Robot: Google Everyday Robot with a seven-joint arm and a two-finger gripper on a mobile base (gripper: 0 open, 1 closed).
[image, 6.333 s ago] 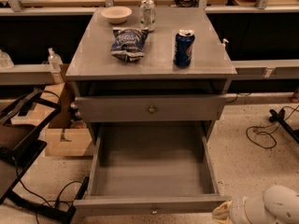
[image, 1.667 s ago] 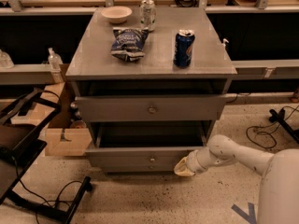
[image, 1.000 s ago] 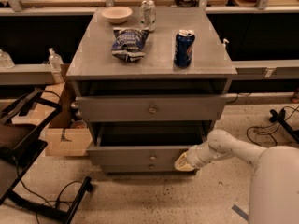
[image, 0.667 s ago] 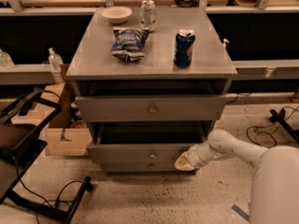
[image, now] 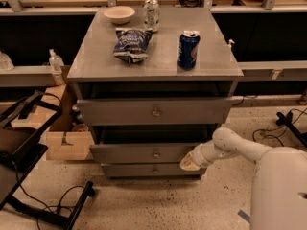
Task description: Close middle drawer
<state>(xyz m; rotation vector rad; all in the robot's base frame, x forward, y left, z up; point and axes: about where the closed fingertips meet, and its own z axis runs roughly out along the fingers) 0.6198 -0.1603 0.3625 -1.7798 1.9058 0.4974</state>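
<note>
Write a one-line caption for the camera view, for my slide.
Robot gripper rests against the right end of the nearly shut middle drawer of a grey cabinet.

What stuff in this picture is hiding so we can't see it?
- Camera view: inside the middle drawer, shadowed under the top drawer.
- Camera view: the gripper sits at the middle drawer's right end; whether it touches is unclear.
- Camera view: the robot's body, cut off at the bottom-right corner.

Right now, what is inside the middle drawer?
Above the front of the middle drawer only a dark slot shows; its inside is hidden within the cabinet, under the top drawer. The end effector is at the middle front's right end.
</note>
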